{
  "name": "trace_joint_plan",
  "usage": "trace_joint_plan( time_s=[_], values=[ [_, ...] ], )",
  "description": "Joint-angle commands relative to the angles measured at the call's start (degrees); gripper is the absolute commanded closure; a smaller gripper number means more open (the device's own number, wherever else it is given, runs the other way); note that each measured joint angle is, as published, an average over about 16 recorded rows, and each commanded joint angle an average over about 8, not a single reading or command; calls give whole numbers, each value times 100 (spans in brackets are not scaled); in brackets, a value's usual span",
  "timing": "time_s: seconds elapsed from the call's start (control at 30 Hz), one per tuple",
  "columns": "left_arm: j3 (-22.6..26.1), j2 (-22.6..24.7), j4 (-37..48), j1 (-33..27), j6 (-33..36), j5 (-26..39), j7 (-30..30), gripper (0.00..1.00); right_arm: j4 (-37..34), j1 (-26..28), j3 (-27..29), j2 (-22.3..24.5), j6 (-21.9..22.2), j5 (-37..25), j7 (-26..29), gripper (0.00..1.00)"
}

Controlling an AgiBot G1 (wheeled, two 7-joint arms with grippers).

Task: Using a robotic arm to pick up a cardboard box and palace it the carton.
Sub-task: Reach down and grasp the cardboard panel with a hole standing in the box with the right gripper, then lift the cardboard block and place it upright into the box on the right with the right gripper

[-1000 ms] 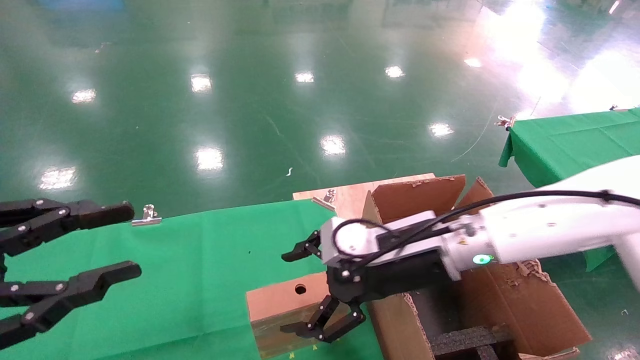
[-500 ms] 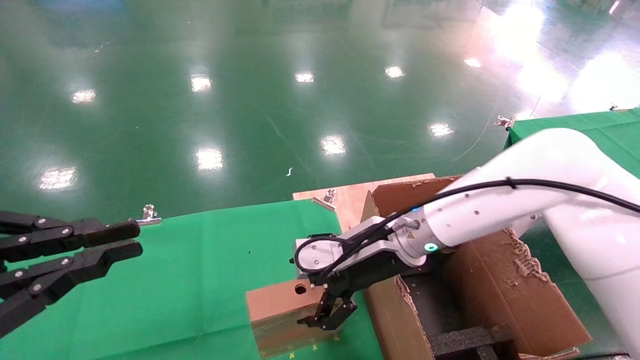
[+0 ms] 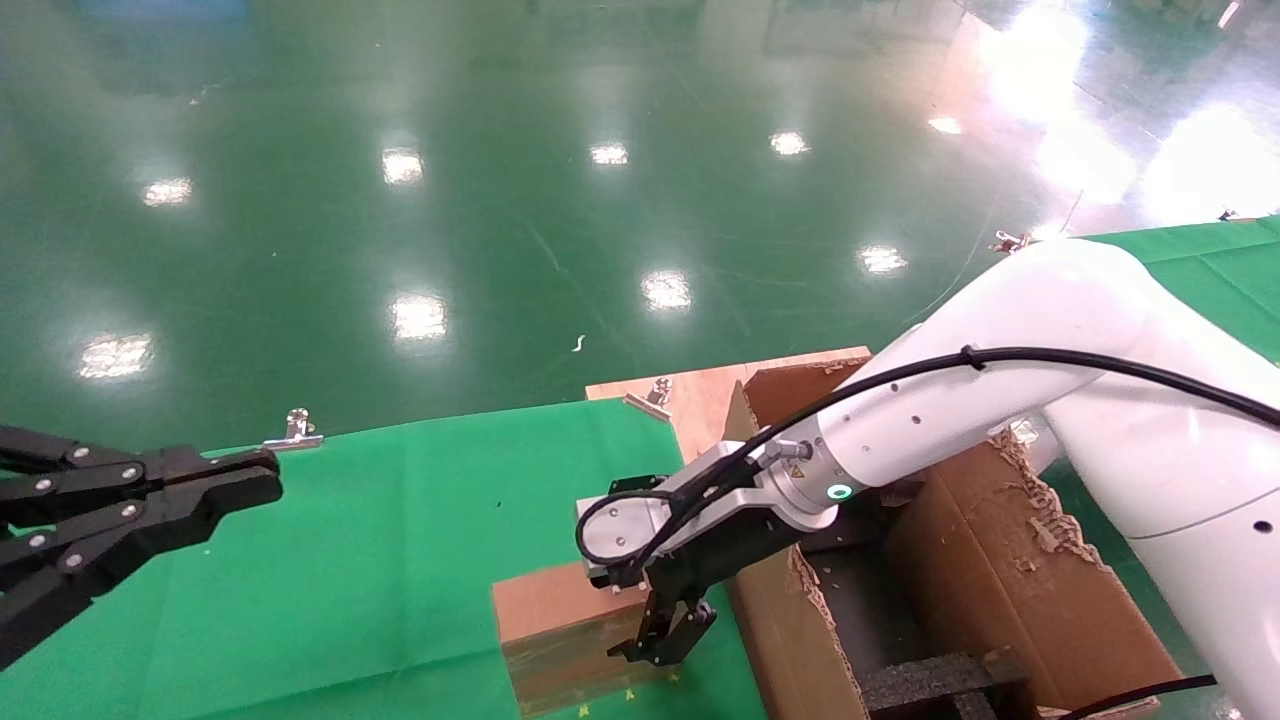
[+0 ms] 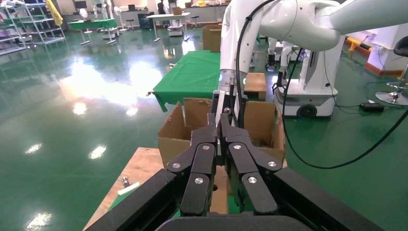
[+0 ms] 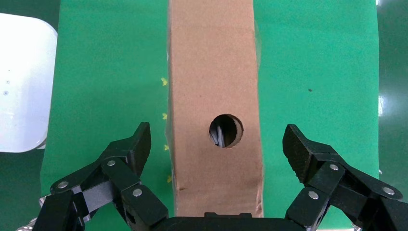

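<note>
The cardboard box (image 3: 555, 625) stands on the green cloth; its narrow brown top shows a round hole (image 5: 225, 131), its near side is glossy with tape. The white robotic arm (image 3: 950, 430) reaches down over the box's right end. My right gripper (image 3: 648, 612) is open and straddles the box (image 5: 214, 82), one finger (image 5: 137, 147) on each side, apart from the cardboard. The carton (image 3: 1000, 590) with ragged flaps and black foam stands just right of the box. My left gripper (image 3: 262, 478) is shut and empty, hovering at the far left.
The green cloth (image 3: 380, 520) covers the table. A wooden board (image 3: 700, 390) with a metal clip lies behind the carton. Another clip (image 3: 295, 430) sits on the cloth's far edge. A second green table (image 3: 1230, 250) stands far right. The carton also shows past my left gripper (image 4: 175, 130).
My right gripper has come down and left over the box's end, now covering the hole in the head view. My left gripper has shut from wide open.
</note>
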Motion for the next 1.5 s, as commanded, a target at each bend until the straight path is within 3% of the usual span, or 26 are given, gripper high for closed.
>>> trace_joint_plan(
  time_s=[0.03, 1.2, 1.5],
  values=[
    [0, 0, 1, 1, 0, 0, 0, 0, -11, 20, -21, -17, -11, -37, -5, 100],
    [0, 0, 0, 0, 0, -1, 0, 0, -5, -8, 31, 19, 13, 51, 17, 100],
    [0, 0, 1, 0, 0, -1, 0, 0, -248, 548, 289, 119, -157, 356, 34, 100]
  ],
)
